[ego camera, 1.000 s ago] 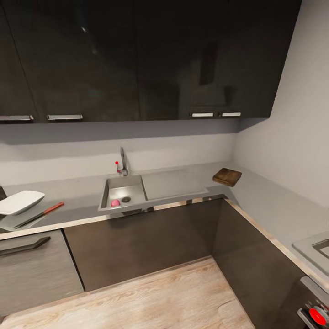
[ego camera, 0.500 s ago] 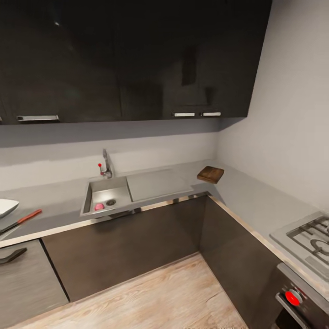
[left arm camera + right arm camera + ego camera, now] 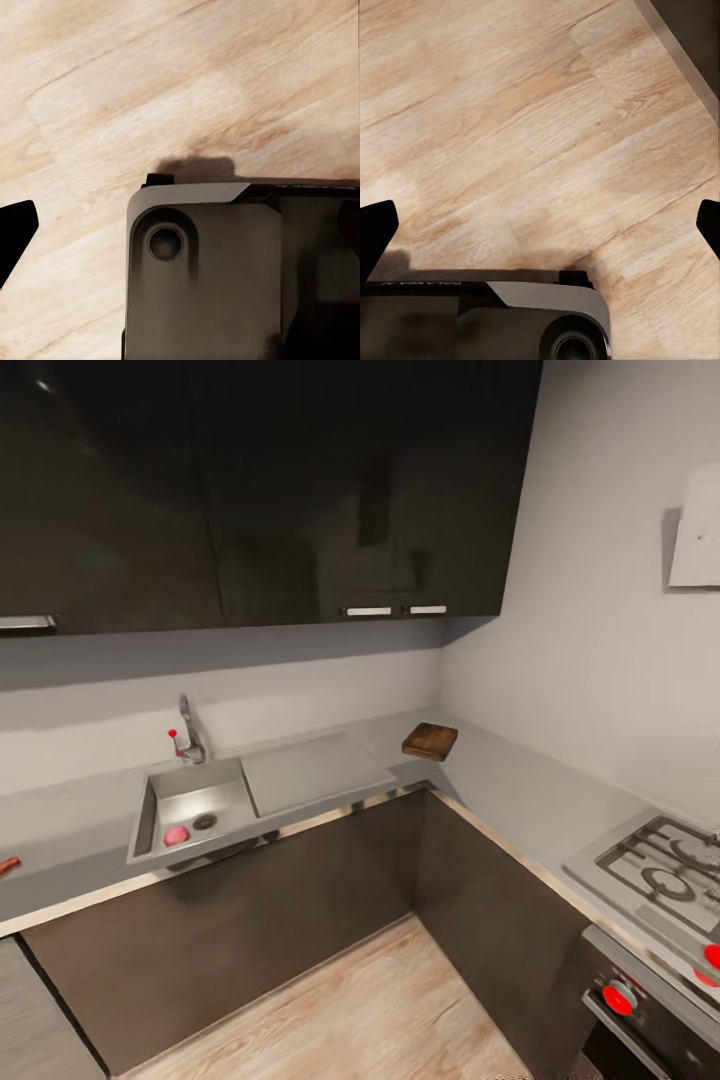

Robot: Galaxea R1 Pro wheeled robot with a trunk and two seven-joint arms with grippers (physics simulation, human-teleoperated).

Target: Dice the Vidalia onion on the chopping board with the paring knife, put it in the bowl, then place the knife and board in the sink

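Turned rightward over the last second, so lost the bowl off the left edge and gained a gas hob (image 3: pixel 660 865) at the right: a shift of the camera, not of the things. Suggests travel under way, with no grasp begun.

From the head, left to right: kept only the red handle tip of the paring knife (image 3: pixel 5 865); next the sink (image 3: pixel 148 815), with the pink onion (image 3: pixel 176 835) just beside its drain; then the chopping board (image 3: pixel 430 741) in the corner of the tabletop (image 3: pixel 540 790). All judged well apart from either tool.

From the wrists alone: wooden floor (image 3: pixel 510 112) and the robot's own base (image 3: pixel 210 285) close below. Right tool (image 3: pixel 540 229) spread wide, holding nothing. Left tool (image 3: pixel 180 225): both dark fingertips (image 3: pixel 15 232) showing, wide apart.
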